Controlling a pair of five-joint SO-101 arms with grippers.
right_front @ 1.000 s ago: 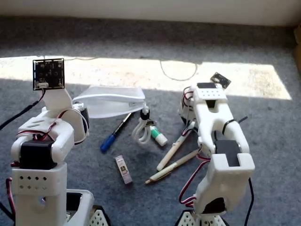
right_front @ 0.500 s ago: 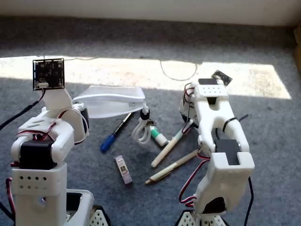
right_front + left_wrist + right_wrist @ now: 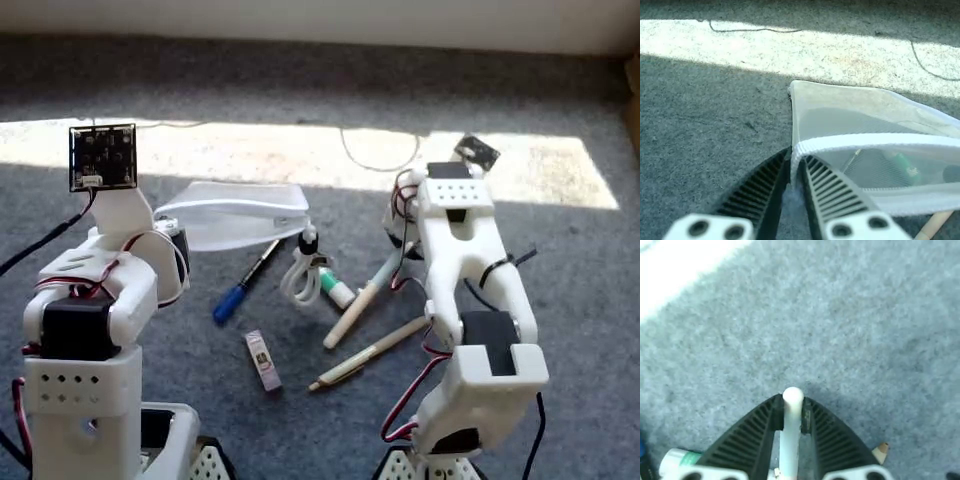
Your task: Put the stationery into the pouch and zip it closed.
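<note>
Left claw (image 3: 792, 186) pinched the pouch (image 3: 865, 120) rim, right claw (image 3: 790, 416) gripped a pen (image 3: 792, 396); seemingly nothing was packed or zipped yet.

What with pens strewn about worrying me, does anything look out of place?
Nothing stands out. The left gripper pinches the pouch rim, the right gripper clamps a white pen, and a blue pen lies loose on the carpet.

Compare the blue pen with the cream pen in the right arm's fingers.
Colour: the blue pen has a blue end and a dark barrel; the cream pen is pale all over. State: the blue pen lies free on the carpet; the cream pen is clamped in the right gripper. Both are slim and outside the pouch.
</note>
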